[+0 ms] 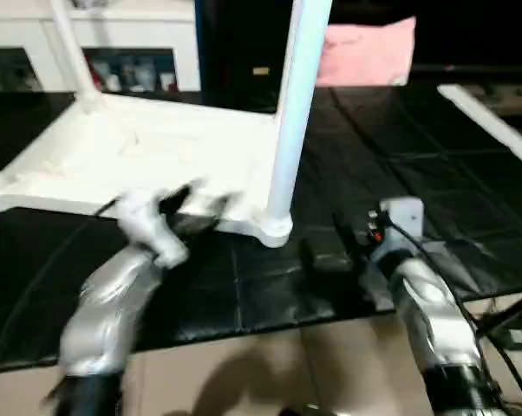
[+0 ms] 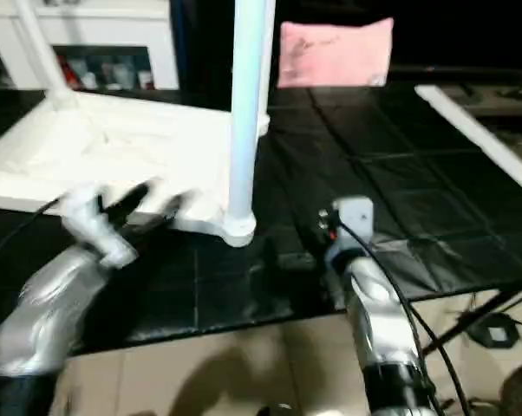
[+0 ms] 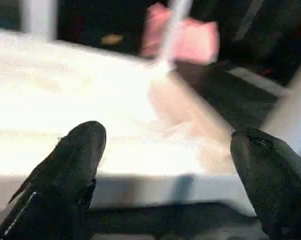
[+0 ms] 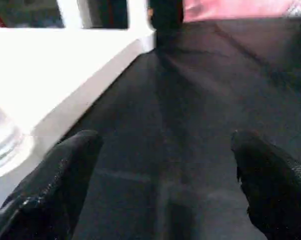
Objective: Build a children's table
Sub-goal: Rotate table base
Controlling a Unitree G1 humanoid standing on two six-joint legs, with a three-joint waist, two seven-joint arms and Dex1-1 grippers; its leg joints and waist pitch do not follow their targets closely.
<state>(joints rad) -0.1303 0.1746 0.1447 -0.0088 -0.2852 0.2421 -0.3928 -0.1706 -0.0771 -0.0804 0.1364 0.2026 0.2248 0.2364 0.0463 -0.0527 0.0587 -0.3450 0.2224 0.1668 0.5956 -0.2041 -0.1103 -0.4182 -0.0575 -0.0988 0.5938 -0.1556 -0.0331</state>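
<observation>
- With the tabletop (image 1: 148, 156) lying upside down on the black sheet over the work table, I judge the job to be late in the leg-fitting stage: a leg (image 1: 296, 113) stands upright at each of the four corners.
- A long white strip lies flat at the far edge of the sheet, well apart from the tabletop on my right side.
- The left claw (image 1: 192, 208) hovers at the near rim of the tabletop, jaws apart, holding nothing.
- The right claw (image 1: 330, 251) hangs low over the sheet, just beside the near right leg, jaws likewise apart and empty.
- Next move, as I judge it: make sure each leg is firmly seated in its socket, keeping it plumb while pressing.
- Materials: smooth, hard white plastic throughout; round tube legs; rimmed rectangular top.
- Beyond the tabletop sits a soft pink pillow (image 1: 365, 50).
</observation>
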